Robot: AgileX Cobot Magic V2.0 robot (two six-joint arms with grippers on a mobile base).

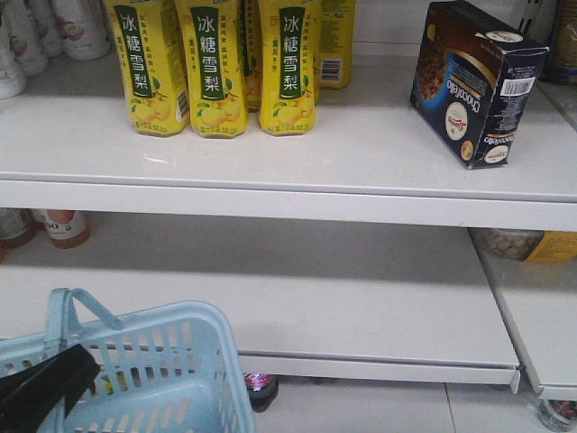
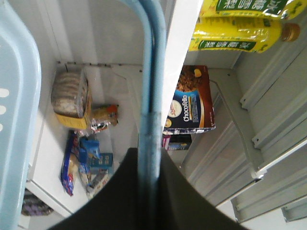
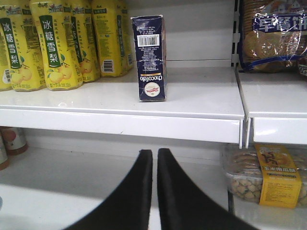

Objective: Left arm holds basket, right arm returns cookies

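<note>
The cookies (image 1: 473, 81), a dark navy and brown "Chocofelo" box, stand upright on the upper white shelf (image 1: 361, 171), to the right of the yellow cartons, with the barcode end facing out. In the right wrist view the cookies (image 3: 149, 57) stand free on the shelf, well beyond my right gripper (image 3: 155, 155). That gripper is shut with nothing between its fingers, level with the lower shelf. The light blue basket (image 1: 171, 361) hangs at the lower left. My left gripper (image 2: 151, 158) is shut on the basket's blue handle (image 2: 152, 86). It shows in the front view as a black wedge (image 1: 45, 383).
Yellow drink cartons (image 1: 212, 68) line the upper shelf left of the box, with white bottles (image 1: 63, 27) to the left of them. A biscuit bag (image 3: 273, 33) and a clear snack tub (image 3: 264, 177) sit in the neighbouring bay at right. Small jars (image 1: 63, 227) stand on the lower shelf at left.
</note>
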